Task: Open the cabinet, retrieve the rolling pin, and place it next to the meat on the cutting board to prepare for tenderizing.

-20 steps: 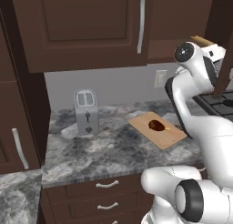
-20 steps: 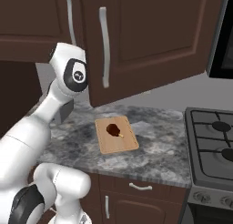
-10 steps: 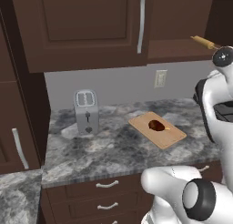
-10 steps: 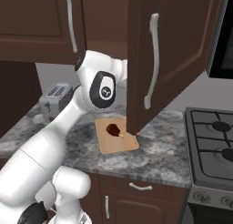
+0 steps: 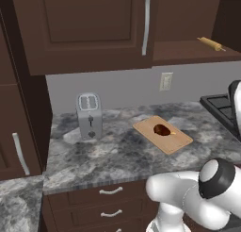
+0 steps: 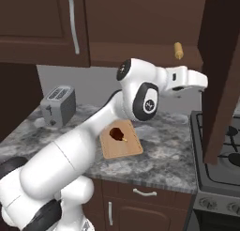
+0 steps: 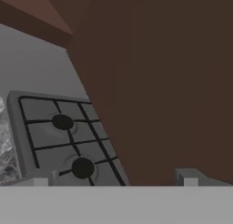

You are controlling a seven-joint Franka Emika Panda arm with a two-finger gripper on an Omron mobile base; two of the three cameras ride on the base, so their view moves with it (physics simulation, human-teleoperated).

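Reaching for the rolling pin (image 6: 178, 50), you find it above the wide-open, empty gripper (image 6: 202, 80), on the cabinet (image 5: 188, 52) shelf's front edge, pointing outward.

The dark brown wooden wall cabinet (image 6: 140, 23) stands open, its plain door (image 6: 220, 80) swung out over the stove side. On its brown shelf lies the slim light-tan wooden rolling pin (image 5: 210, 43), flat, at an angle to the shelf's front edge. Below, on the counter, the thin rectangular light-brown cutting board (image 5: 175, 140) lies flat, with the small dark reddish-brown oval lump of meat (image 5: 161, 129) on its middle.
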